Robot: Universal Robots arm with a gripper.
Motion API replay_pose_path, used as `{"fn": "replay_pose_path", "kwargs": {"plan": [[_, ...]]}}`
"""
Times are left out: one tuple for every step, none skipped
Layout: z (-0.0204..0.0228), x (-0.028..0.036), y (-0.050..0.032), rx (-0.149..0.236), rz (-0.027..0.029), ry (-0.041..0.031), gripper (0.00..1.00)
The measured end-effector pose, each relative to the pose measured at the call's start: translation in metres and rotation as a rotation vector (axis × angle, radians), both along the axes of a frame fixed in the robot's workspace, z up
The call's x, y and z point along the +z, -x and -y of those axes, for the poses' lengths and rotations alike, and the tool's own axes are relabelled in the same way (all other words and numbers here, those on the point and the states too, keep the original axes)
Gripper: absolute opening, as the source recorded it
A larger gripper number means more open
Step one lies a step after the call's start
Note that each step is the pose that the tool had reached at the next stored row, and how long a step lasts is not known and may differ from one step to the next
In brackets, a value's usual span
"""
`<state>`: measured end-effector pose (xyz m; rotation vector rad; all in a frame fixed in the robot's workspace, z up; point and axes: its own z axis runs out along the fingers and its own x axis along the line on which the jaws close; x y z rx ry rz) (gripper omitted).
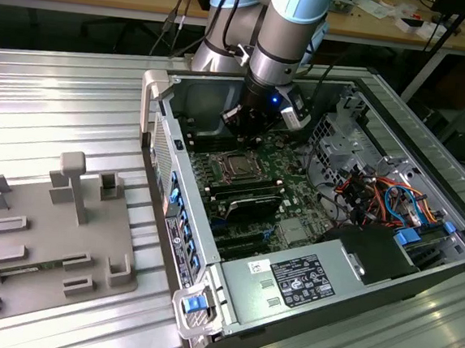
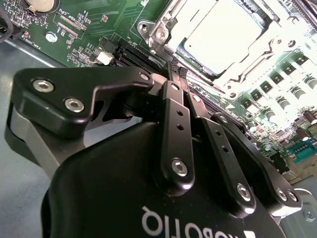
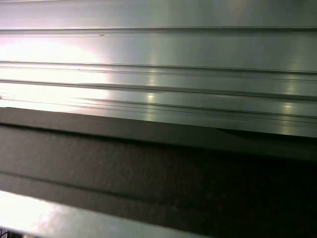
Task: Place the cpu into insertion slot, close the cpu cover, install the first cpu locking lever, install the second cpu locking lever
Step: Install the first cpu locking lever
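Two fingers [image 2: 173,124] of the gripper [image 2: 177,74] meet just beside the cpu cover [image 2: 185,17]; the cpu [image 2: 225,29] lies within.

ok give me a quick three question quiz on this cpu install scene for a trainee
1. True or false: the cpu sits on the green board, framed by the closed cpu cover.
2. Pick one: in the second wrist view the gripper has its fingers A) spread wide, B) closed together, C) clamped on a cable.
3. Fill in: the grey fixture tray lies on the exterior view's ____ of the computer case.

Key: 1 true; 2 B; 3 left.
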<state>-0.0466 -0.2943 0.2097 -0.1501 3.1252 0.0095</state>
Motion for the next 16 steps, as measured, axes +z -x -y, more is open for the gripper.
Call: {"fn": "replay_pose_path", "kwargs": {"plan": [[0.0000, -0.0005, 0.0000, 0.000, 0.0000, 0.0000, 0.11], [0.0000, -0.0005, 0.0000, 0.000, 0.0000, 0.0000, 0.11], [0.0000, -0.0006, 0.0000, 0.000, 0.0000, 0.0000, 0.11], [0.0000, -0.0006, -0.0001, 0.000, 0.0000, 0.0000, 0.11], [0.0000, -0.0006, -0.0003, 0.000, -0.0001, -0.0001, 0.11], [0.0000, -0.0006, -0.0005, 0.000, 0.0001, -0.0001, 0.11], [0.0000, -0.0006, -0.0008, 0.000, 0.0002, -0.0001, 0.11], [0.0000, -0.0006, -0.0011, 0.000, 0.0003, 0.0000, 0.11], [0.0000, -0.0006, -0.0014, 0.000, 0.0004, -0.0001, 0.11], [0.0000, -0.0006, -0.0016, 0.000, 0.0005, 0.0000, 0.11], [0.0000, -0.0006, -0.0018, 0.000, 0.0005, 0.0000, 0.11], [0.0000, -0.0006, -0.0021, 0.000, 0.0006, 0.0001, 0.11], [0.0000, -0.0006, -0.0023, 0.000, 0.0008, 0.0002, 0.11], [0.0000, -0.0007, -0.0027, 0.000, 0.0017, 0.0011, 0.11], [0.0000, -0.0006, -0.0029, 0.000, 0.0027, 0.0016, 0.11], [0.0000, -0.0007, -0.0029, 0.000, 0.0044, 0.0023, 0.11]]}}
